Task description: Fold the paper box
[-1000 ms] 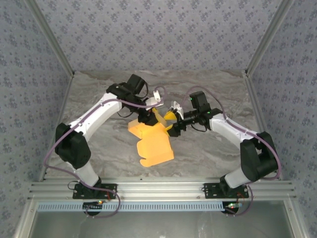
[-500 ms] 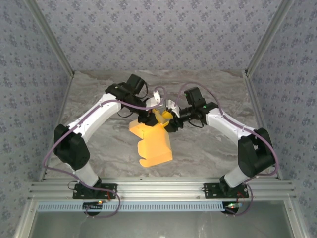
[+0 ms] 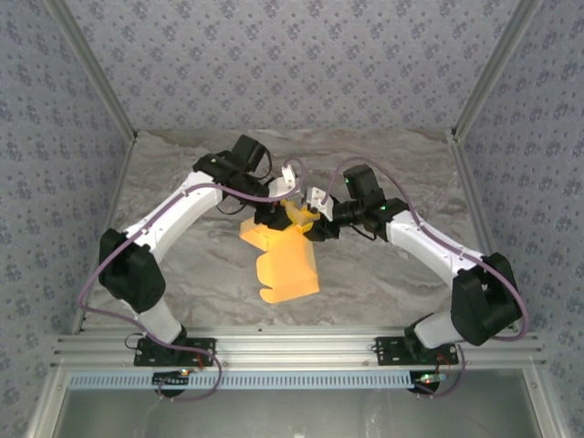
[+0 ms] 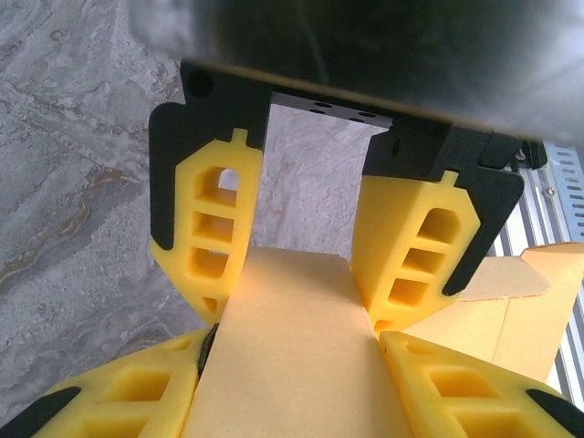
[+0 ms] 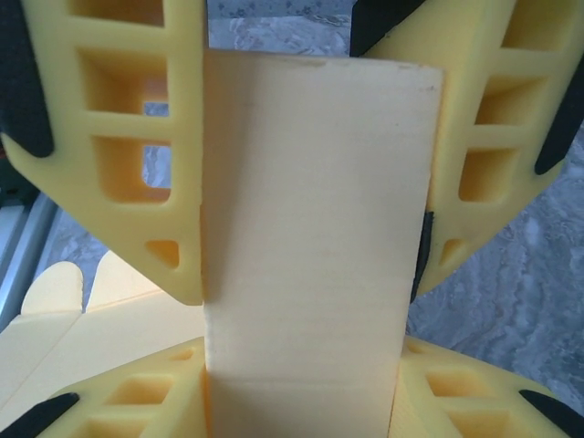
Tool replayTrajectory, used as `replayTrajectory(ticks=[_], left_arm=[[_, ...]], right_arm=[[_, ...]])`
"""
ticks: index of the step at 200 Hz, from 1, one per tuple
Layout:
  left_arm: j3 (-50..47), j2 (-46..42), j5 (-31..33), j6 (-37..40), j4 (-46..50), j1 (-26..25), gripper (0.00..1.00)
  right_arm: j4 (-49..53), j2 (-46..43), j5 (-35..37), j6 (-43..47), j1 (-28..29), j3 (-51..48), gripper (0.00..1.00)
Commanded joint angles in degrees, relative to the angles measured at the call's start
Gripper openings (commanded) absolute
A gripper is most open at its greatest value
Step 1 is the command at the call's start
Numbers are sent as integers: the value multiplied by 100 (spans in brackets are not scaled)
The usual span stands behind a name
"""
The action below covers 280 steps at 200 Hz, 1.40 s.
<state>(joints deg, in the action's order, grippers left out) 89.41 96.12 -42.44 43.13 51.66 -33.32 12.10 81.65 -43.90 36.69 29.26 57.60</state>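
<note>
Paper box (image 3: 285, 265): I see yellow-orange card, part-folded, near the middle of the grey marbled table (image 3: 392, 274). Its broad flap runs toward 6 o'clock, toward the arm bases. I cannot tell whether that flap rests on the surface.
Left gripper (image 3: 276, 213): it reaches in from 10 o'clock to the box's 12 o'clock end. On my left wrist feed its yellow fingers (image 4: 208, 239) press both sides of a narrow card panel, pinching the box.
Right gripper (image 3: 315, 225): it comes in from 3 o'clock. On my right wrist feed it squeezes a pale upright panel by both edges, so it too pinches the box.
Meeting point: the two grippers sit nose to nose on that panel, and each wrist feed has the other pair's fingers at 12 o'clock.
</note>
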Motion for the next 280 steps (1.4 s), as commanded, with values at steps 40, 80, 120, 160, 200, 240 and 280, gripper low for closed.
replayTrajectory(ticks=[40,80,120,160,200,240,280], left_arm=[[68,-102,-781,97,290,31,39],[24,-124,-943,167,271,107,54],[-102,-166,-973,-3,-112,119,54],[-255,-225,-897,-20,-313,61,48],[-225,-124,-903,-236,-434,43,31],[-72,30,-754,-702,-368,120,32],[-11,-20,-699,-1381,-538,159,34]], right_arm=[[-347,-105,609,411,164,-90,30],[-125,-70,159,441,-88,70,24],[-224,-89,-73,327,-197,32,24],[-356,-15,-162,101,-280,40,22],[-380,129,-238,-564,-294,255,37],[-642,-161,-215,-1065,-633,-29,65],[-839,-1059,45,-1417,-1115,-619,68]])
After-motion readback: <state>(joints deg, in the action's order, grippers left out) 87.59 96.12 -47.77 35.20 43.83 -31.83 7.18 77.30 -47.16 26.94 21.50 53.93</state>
